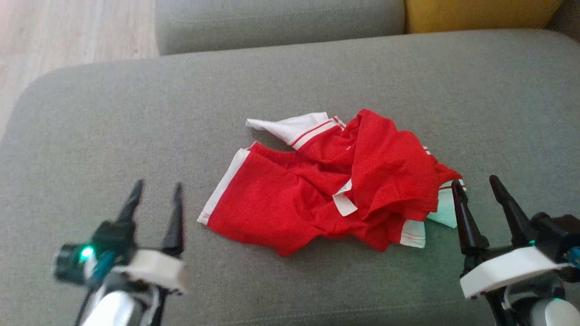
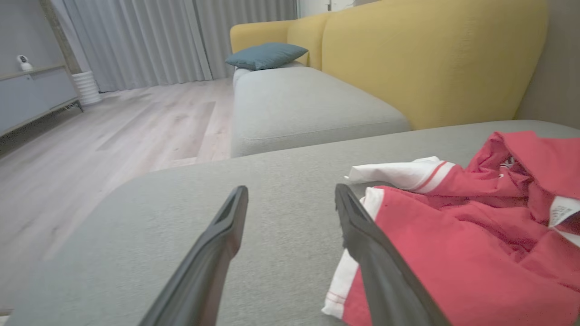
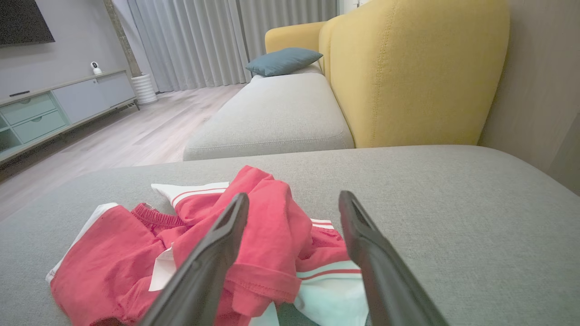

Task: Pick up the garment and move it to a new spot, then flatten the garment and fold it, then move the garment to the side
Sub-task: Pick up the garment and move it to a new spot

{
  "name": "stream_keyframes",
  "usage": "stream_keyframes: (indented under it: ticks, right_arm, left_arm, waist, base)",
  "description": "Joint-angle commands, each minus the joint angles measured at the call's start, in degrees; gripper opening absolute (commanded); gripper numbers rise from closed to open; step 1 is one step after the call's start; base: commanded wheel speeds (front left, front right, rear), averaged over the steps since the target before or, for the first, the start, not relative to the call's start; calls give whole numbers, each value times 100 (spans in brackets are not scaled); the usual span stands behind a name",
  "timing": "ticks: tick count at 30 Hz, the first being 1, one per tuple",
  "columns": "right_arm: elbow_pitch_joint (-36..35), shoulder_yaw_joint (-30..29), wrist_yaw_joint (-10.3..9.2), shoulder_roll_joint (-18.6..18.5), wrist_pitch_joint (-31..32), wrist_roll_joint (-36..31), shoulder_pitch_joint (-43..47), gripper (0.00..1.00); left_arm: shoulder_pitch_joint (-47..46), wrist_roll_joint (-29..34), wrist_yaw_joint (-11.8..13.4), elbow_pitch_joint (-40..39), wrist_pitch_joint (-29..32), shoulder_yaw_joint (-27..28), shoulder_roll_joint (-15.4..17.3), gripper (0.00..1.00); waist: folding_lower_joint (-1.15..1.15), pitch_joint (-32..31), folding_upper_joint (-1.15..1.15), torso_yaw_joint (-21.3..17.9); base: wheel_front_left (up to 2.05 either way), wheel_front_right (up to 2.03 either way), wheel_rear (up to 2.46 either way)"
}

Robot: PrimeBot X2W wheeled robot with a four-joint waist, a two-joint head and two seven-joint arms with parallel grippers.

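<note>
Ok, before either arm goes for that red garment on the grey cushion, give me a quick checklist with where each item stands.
1. Left gripper open: ok.
2. Right gripper open: ok.
3. Red and white garment unheld, resting on the grey cushion: ok.
4. Garment lying flat: not ok, it is crumpled with layers overlapping.
5. Bare cushion for a new spot: ok, on the robot's left of the garment.
6. Right gripper clear of the fabric: cannot tell; it overlaps a white hem in the head view.
</note>
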Motion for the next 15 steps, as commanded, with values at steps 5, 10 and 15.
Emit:
stream_keyframes:
  ticks: [5, 10, 15]
  right_arm:
    - [-259, 183, -4, -46, -11, 15, -366, 100]
    - [-223, 251, -4, -80, -58, 61, -530, 100]
    - [-158, 273, -4, -86, -101, 100, -631, 100]
  left_arm:
    - [-940, 73, -300, 167, 280, -260, -274, 100]
    - [-1518, 24, -650, 1020, 807, -746, -729, 100]
    - [-1932, -81, -866, 2020, 1357, -976, -1010, 100]
  waist:
    - [0, 327, 0, 14]
    - [0, 617, 0, -51]
    - [0, 799, 0, -126]
  base:
    - [0, 0, 0]
    - [0, 0, 0]
    - [0, 0, 0]
